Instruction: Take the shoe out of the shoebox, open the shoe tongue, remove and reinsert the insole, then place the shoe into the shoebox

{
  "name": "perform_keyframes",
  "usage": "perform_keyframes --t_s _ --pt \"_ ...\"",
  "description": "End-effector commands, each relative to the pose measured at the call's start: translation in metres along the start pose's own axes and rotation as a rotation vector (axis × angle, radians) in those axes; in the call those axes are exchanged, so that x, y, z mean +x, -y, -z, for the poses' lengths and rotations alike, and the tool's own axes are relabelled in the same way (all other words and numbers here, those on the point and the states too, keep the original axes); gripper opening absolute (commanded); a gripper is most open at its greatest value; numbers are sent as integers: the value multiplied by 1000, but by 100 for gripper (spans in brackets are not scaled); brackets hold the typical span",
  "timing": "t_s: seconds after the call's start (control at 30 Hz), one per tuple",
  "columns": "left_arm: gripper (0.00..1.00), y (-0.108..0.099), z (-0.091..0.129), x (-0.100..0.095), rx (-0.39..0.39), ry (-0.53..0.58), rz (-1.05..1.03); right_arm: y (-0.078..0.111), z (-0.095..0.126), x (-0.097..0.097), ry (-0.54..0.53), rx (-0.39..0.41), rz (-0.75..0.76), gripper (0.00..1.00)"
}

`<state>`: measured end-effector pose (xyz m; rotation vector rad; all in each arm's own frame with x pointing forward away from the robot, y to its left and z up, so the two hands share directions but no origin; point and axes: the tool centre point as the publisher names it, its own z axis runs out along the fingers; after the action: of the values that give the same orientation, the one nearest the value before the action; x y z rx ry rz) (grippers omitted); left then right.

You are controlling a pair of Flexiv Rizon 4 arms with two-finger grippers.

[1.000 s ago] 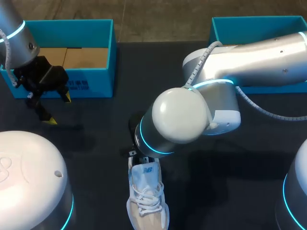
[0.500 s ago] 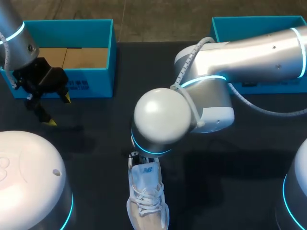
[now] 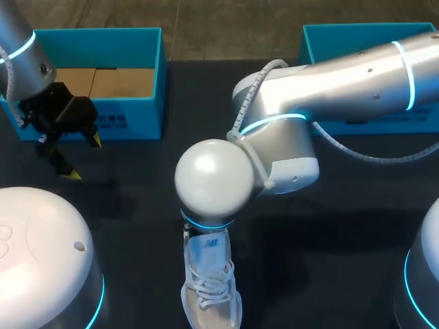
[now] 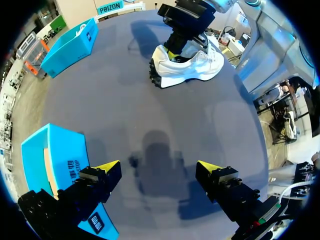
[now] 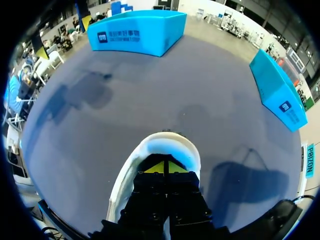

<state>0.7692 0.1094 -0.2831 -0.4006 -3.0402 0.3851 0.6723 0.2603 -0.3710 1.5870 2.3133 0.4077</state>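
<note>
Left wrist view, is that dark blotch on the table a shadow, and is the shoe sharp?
Left wrist view: yes, a soft shadow on the table ahead of the left gripper; the shoe looks sharp. Right wrist view: similar soft shadows.

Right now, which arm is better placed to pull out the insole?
Right. The right claw sits inside the shoe; the left claw hangs open by the shoebox, well apart from the shoe.

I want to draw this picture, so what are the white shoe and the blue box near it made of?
The shoe looks like soft white fabric or mesh with a matte finish and woven cord laces. Its sole seems rubbery, but that is a guess. The shoebox looks like cardboard. It is blue outside and on the inner walls, and plain brown on the bottom inside, with thin flat walls and a seam across its bottom like folded flaps.
</note>
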Motion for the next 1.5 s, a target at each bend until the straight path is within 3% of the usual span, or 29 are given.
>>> perform_keyframes --t_s 0.03,0.43,0.9,1.33,1.5 --pt "100 0 1 2 -2 1 -1 8 -12 13 126 -89 -292 0" --pt "100 0 1 2 -2 1 -1 9 14 12 262 -126 -300 0" --pt "100 0 1 2 -2 1 -1 9 -4 -3 457 -51 -309 0" --pt "100 0 1 2 -2 1 -1 15 -26 -4 422 -5 -318 0" --pt "100 0 1 2 -2 1 -1 13 -9 -6 407 -42 -323 0"
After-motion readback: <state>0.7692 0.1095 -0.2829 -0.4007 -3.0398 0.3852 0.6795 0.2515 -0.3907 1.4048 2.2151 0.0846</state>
